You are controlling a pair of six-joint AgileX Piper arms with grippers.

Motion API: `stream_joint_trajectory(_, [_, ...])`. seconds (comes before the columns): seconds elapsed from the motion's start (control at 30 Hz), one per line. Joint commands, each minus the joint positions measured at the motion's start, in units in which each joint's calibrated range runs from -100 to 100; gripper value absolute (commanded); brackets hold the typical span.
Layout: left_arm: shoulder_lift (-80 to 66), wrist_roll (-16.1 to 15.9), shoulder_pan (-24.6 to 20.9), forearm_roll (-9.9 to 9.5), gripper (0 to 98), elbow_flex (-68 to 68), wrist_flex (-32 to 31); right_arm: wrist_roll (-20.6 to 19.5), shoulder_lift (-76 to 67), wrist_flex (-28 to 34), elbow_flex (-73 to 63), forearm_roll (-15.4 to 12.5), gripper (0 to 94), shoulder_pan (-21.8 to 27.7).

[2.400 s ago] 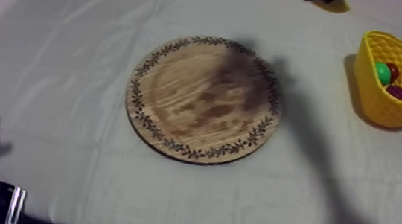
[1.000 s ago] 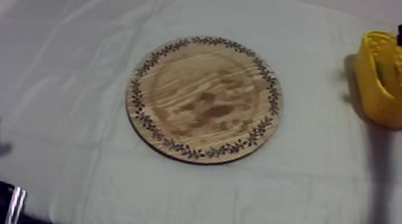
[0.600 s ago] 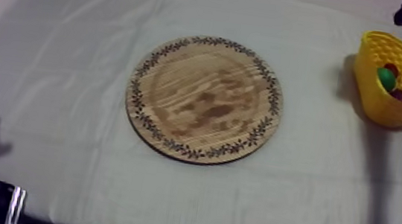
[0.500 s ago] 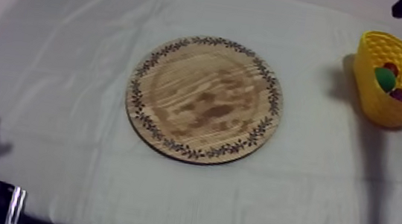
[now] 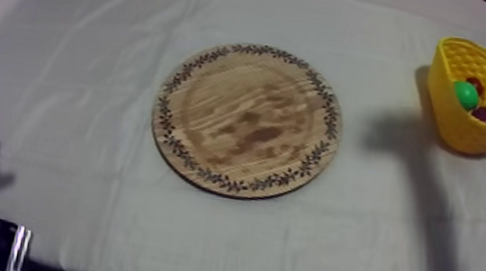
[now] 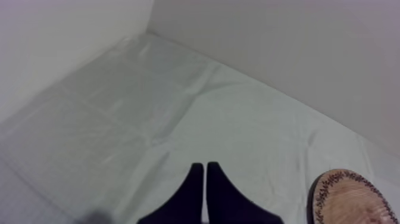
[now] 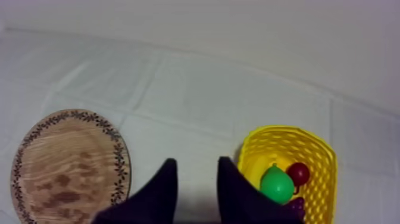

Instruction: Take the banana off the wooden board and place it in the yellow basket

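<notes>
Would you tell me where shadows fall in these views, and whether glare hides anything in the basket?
Top view: a soft grey shadow lies on the cloth left of the yellow basket; the wooden board is evenly lit. Right wrist view: no glare, the pear and small red fruit show plainly.

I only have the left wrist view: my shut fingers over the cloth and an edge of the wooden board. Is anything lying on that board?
Observer: No, the wooden board is bare in the top view.
Operator: Where is the basket?
Observer: The yellow basket stands apart to the board's right, holding a green pear, a small red fruit and purple grapes.
Operator: And the other arm?
Observer: The right gripper is open with nothing between its fingers, the basket close beside it.
</notes>
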Motion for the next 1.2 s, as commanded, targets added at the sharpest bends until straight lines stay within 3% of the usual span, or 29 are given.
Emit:
stream_joint_trajectory(0.0, [0.0,0.0,0.0,0.03,0.1,0.0,0.0,-0.7,-4.8,-1.1,2.7,0.8,12.1,-1.7])
stream_joint_trajectory(0.33, [0.0,0.0,0.0,0.03,0.1,0.0,0.0,-3.5,-23.8,-6.7,17.8,2.3,2.2,-5.5])
stream_joint_trajectory(0.63, [0.0,0.0,0.0,0.03,0.1,0.0,0.0,-4.3,-43.7,-9.3,30.8,3.2,0.7,-6.4])
stream_joint_trajectory(0.9, [0.0,0.0,0.0,0.03,0.1,0.0,0.0,-3.1,-57.7,-9.3,38.6,1.7,0.6,-4.1])
stream_joint_trajectory(1.17, [0.0,0.0,0.0,0.03,0.1,0.0,0.0,0.4,-65.6,-7.4,43.3,-2.1,0.6,1.6])
